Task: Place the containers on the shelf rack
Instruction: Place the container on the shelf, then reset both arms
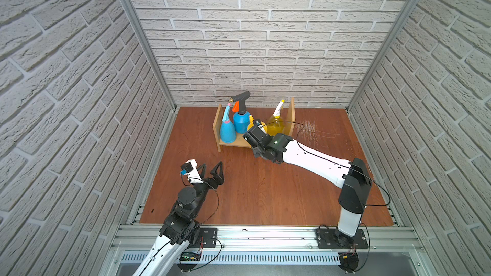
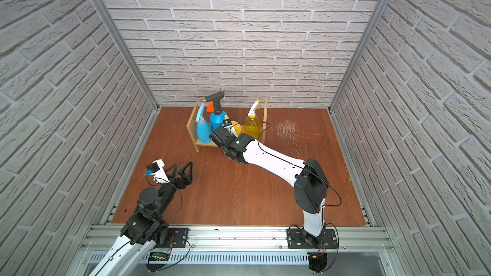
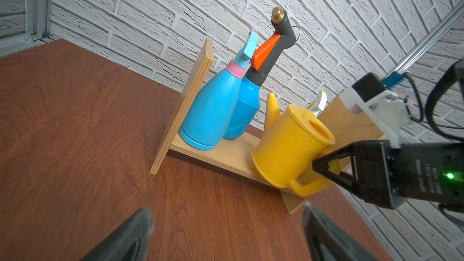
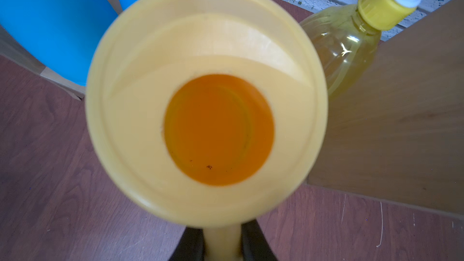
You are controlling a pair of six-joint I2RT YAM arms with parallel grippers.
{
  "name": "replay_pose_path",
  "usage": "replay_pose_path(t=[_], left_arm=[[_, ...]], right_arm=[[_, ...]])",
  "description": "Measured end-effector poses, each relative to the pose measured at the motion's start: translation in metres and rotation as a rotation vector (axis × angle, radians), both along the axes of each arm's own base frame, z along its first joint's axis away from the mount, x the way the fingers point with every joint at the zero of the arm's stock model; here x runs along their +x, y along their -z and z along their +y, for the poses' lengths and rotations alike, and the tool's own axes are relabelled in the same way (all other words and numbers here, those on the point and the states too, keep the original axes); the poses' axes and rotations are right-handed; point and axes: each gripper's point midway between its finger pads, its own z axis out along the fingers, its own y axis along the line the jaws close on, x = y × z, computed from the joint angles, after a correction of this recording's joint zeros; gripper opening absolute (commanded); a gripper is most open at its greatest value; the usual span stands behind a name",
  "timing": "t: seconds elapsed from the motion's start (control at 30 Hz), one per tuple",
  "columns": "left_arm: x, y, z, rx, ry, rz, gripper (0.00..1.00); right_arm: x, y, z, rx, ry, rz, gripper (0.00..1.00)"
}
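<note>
1. Starting with the brown table [image 1: 239,195]: mostly bare, with no container lying on it.
2. Finding the shelf rack [image 1: 217,126] near the far edge of the table.
3. Spotting the blue pressure sprayer [image 1: 241,122] upright on the rack's board, toward its left end. Done.
4. Seeing the light-blue spray bottle [image 1: 228,131] just beside it, right at the left side panel, near the board's front edge. Done too.
5. Noting the yellow spray bottle [image 1: 275,124] upright at the right end of the board, by the right side panel. Done.
6. Looking at the yellow watering can [image 3: 288,146] in the gap between the blue sprayer and the yellow bottle, at the board's front edge. Cannot tell if sitting flat yet.
7. Checking the right gripper [image 4: 222,246]: pinched tight on the watering can's handle. Left to do, by the look of it: letting go and pulling back.
8. Checking the left gripper [image 1: 211,164]: spread wide, holding nothing, over the left half of the table, well apart from the rack.
</note>
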Motion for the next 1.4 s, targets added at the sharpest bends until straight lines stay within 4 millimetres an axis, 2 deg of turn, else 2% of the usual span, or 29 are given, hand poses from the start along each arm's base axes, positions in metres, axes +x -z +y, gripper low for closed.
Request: replay_pose_path(t=[0.17,0.27,0.4,0.7,0.8,0.97,1.17,1.3,1.4], left_arm=[[-0.001,0.001,0.000,0.002,0.003,0.004,0.98],[-0.001,0.002,0.000,0.003,0.003,0.007,0.98],[-0.001,0.003,0.000,0.005,0.003,0.010,0.98],[-0.001,0.003,0.000,0.004,0.003,0.011,0.98],[-0.001,0.003,0.000,0.002,0.005,0.010,0.98],[-0.002,0.001,-0.001,-0.003,0.012,0.001,0.98],[-0.005,-0.002,-0.006,-0.013,0.044,-0.018,0.98],[-0.006,0.000,-0.013,-0.013,0.085,-0.014,0.98],[-0.007,0.000,-0.019,-0.014,0.122,-0.011,0.98]], right_arm=[[0.013,0.009,-0.001,-0.003,0.020,0.018,0.14],[0.017,0.014,-0.002,0.000,0.024,0.035,0.34],[0.021,0.014,-0.002,0.011,0.030,0.036,0.52],[0.022,0.012,0.003,0.036,0.019,0.033,0.54],[0.017,0.012,0.002,0.049,0.005,0.041,0.59],[-0.008,0.003,-0.012,0.098,-0.051,0.066,0.68],[-0.060,-0.028,-0.034,0.231,-0.218,0.054,0.72],[-0.098,-0.051,-0.046,0.350,-0.387,-0.017,0.72],[-0.115,-0.058,-0.063,0.401,-0.444,-0.113,0.77]])
